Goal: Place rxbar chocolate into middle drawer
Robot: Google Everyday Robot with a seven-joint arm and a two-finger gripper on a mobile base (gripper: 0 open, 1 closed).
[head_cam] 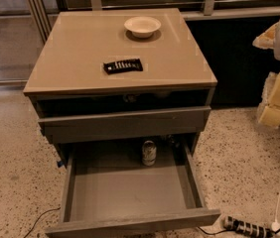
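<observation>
The rxbar chocolate (pixel 123 66), a flat black wrapper with white lettering, lies on the tan top of the cabinet (pixel 80 43), near the front middle. The middle drawer (pixel 130 195) is pulled far out below, its grey floor showing. A small metal can (pixel 149 152) stands at the back of that drawer. My gripper (pixel 273 114) hangs at the right edge of the view, to the right of the cabinet and well apart from the bar, higher than the cabinet top. It holds nothing that I can see.
A white bowl (pixel 142 26) sits at the back of the cabinet top. A shorter grey drawer front (pixel 125 124) sits slightly out above the open drawer. A power strip (pixel 246 228) and cables lie on the speckled floor at front right.
</observation>
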